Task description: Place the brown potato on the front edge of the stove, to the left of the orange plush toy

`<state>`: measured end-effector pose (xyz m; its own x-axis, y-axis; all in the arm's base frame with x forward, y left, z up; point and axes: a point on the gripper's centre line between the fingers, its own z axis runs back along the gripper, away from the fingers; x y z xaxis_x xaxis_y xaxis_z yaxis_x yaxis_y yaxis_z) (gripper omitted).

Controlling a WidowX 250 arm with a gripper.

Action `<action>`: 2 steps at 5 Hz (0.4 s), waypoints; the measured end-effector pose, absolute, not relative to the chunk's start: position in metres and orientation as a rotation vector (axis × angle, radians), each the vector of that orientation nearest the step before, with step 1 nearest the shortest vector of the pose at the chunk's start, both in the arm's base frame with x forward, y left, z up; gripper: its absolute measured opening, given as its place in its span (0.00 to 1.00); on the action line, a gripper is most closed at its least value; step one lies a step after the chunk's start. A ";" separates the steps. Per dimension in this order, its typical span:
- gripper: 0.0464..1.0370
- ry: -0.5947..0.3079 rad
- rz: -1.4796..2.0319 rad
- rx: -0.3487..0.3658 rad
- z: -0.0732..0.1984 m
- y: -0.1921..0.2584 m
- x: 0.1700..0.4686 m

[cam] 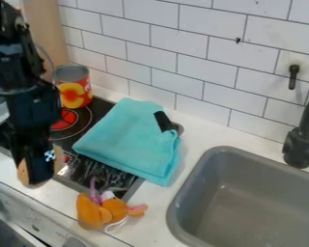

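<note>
My black gripper hangs at the left, over the front-left edge of the stove. A tan, rounded thing shows at both sides of its lower end; whether it is held there cannot be made out. Right of the gripper, a folded turquoise cloth lies across the stove, with a small black object on its upper right part. An orange plush toy with pink and purple parts lies on the counter, below and right of the gripper. Behind the gripper, a red and yellow can stands upright at the stove's back.
The black stove has a red burner near the can. A grey sink is set into the white counter at the right, with a dark faucet behind it. A white tiled wall borders the back.
</note>
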<state>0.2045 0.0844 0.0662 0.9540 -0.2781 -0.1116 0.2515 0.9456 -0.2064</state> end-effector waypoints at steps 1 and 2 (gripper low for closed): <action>0.57 0.151 -0.226 -0.153 0.068 0.088 0.213; 0.57 0.184 -0.228 -0.168 0.059 0.084 0.216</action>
<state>0.2159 0.0842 0.0587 0.9574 -0.2389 -0.1620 0.2082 0.9603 -0.1856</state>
